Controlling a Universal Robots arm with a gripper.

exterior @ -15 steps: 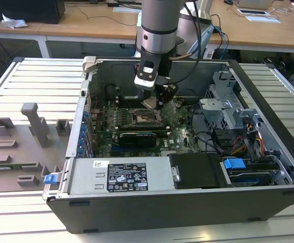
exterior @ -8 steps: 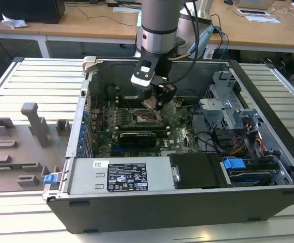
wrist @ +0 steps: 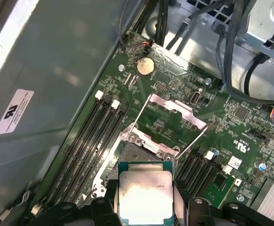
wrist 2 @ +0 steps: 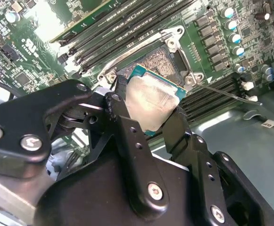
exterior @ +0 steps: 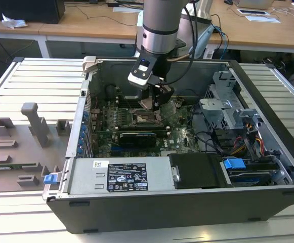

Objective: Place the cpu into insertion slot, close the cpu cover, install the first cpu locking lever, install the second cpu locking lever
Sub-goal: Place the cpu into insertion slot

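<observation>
- Since the arm (exterior: 161, 30) reaches deep into the case (exterior: 152, 212), a wide sideways correction could clip a wall or the drive cage (exterior: 227, 101). Room looks tightest on the exterior view's right.
- Cover (wrist: 174, 107) is flipped up and back, off the socket. If it drops, or a finger snags it, it lands in the chip's path.
- Socket (wrist: 136, 151) is bare with its contact field exposed. Biggest risk, I'd say, is the chip coming in tilted or offset and bending contacts.
- Gripper (exterior: 156, 105) is clamped on the chip (wrist 2: 152, 100), one finger on each opposite edge.
- Chip hangs close to the socket but isn't seated, and in the second wrist view it looks tilted against the board. It's a thin edge grip, so a slip or twist is plausible.
- Lever (wrist 2: 231, 93) is a thin wire swung out beside the socket. It looks clear, though it's near the finger on that side.
- Power supply box (exterior: 121, 174) and the long black card (exterior: 136, 136) sit nearer the exterior camera than the socket. Neither is in the way.
- Cable bundle (wrist: 231, 42) hangs beyond the cover, well apart from the socket.
- Memory slots (wrist: 96, 136) flank the socket and sit low, so no obstruction.
- Coin battery (wrist: 145, 67) sits well off from the socket. Ignore it.
</observation>
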